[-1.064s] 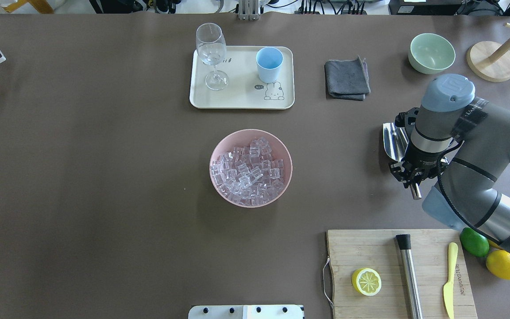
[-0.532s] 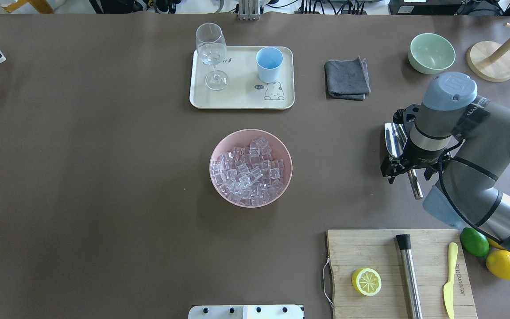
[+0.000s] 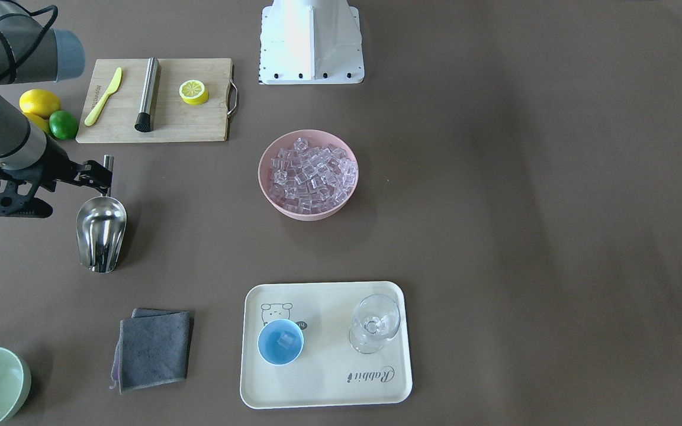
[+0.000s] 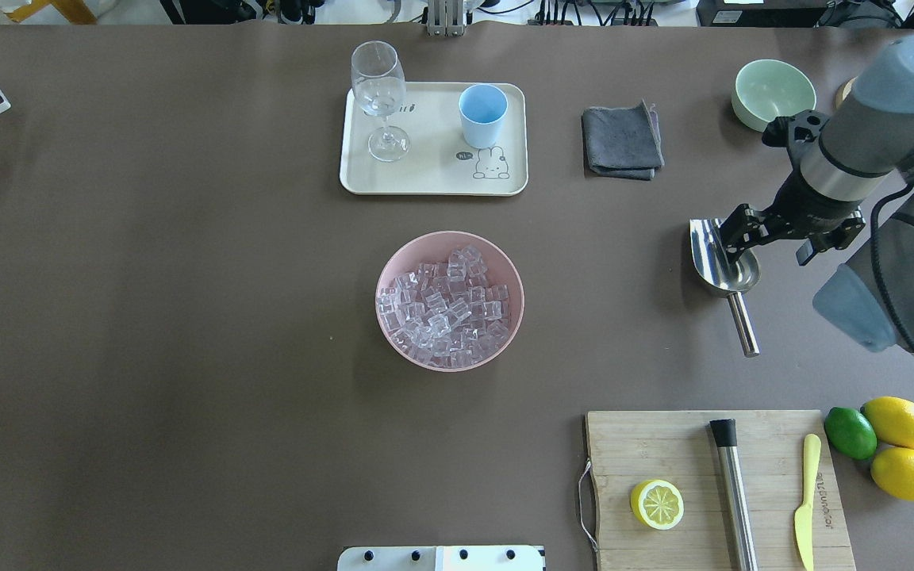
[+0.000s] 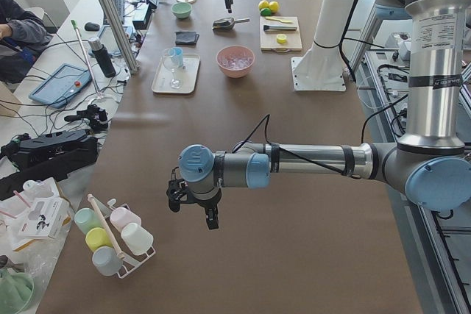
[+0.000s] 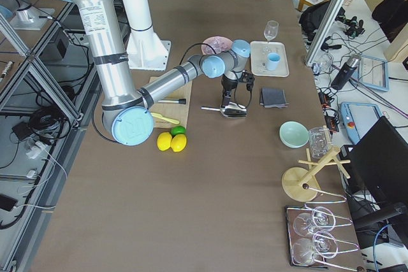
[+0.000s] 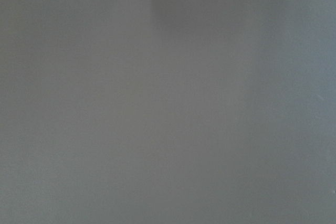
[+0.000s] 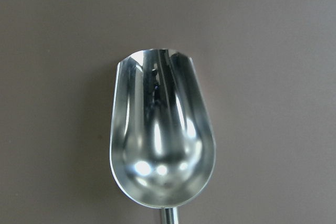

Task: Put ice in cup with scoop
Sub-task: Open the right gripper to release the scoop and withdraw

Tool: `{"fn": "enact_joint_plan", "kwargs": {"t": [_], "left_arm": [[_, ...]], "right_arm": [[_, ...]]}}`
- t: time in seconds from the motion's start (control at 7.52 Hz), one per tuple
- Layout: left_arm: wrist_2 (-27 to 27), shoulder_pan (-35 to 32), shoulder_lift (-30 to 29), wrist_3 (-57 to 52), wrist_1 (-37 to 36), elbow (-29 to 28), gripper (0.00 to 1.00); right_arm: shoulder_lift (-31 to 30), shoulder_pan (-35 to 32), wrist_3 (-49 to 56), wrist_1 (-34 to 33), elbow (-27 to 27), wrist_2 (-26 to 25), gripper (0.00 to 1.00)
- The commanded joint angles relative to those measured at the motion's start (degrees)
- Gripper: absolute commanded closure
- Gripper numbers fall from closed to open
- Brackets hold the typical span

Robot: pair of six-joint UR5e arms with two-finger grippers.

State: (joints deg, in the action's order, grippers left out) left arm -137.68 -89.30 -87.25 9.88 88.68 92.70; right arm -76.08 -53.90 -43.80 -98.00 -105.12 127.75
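Slippage is the main hazard here, because the scoop [image 4: 723,266] lies empty on the worktop, trough up, with its thin round handle pointing toward the robot, and the right gripper [image 4: 770,238] hangs over it with jaws apart, holding nothing. A pinch on that glossy bar could let the scoop roll or twist, and a low approach could drive the fingers into the worktop. The ice [image 4: 449,305] sits heaped in the pink bowl [image 4: 380,295], well apart from the scoop; a steep dig could shove the bowl or flick slick cubes over its rim. The cup [image 4: 482,111] stands on the tray [image 4: 425,178] with what looks like one cube inside, and its narrow mouth leaves little margin, so a fast tip would probably scatter cubes. The stemmed glass [image 4: 378,87] close by could be clipped. I cannot tell whether the left gripper [image 5: 197,209], far off, is apart or together.
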Motion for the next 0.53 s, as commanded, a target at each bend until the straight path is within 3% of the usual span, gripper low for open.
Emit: {"fn": "enact_joint_plan", "kwargs": {"t": [0.0,0.4], "left_arm": [[0.1,0.0,0.1,0.0,0.0,0.4,0.02],[0.2,0.0,0.0,-0.7,0.2,0.5,0.02]], "right_arm": [[-2.2,-11.5,7.8,-0.2,-0.9,2.6,0.0],[-8.7,-26.0,31.3,-0.2,2.9,4.9,0.0]]}}
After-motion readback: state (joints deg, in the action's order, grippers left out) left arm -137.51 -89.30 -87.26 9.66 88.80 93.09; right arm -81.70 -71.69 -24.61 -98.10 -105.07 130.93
